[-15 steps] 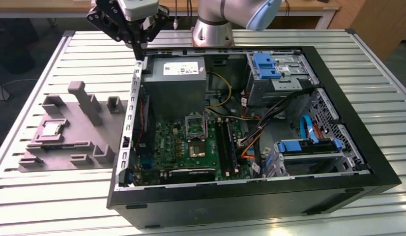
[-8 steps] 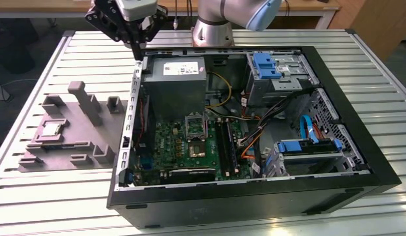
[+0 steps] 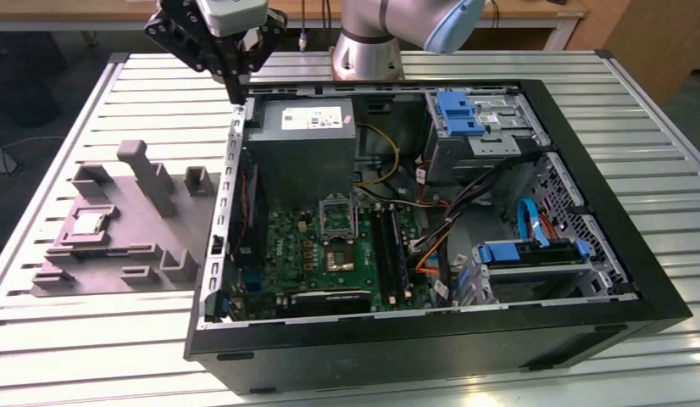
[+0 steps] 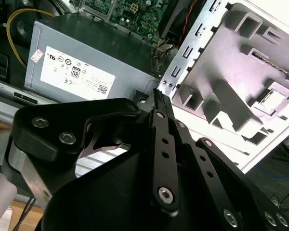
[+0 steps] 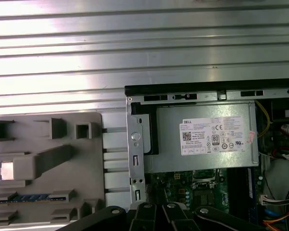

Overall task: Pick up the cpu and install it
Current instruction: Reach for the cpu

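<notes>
Exterior view shows you the slatted table (image 3: 79,339), the open computer case (image 3: 441,339) on it, and the grey tray (image 3: 113,263) beside that. Your gripper (image 3: 234,85) is pinched closed and empty above the case's edge. The cpu (image 3: 90,222) lies in the tray.

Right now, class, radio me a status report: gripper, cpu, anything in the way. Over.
Gripper shut, empty, at the case wall by the power supply. Cpu in the grey tray, untouched. Nearest obstacle: that wall.
</notes>
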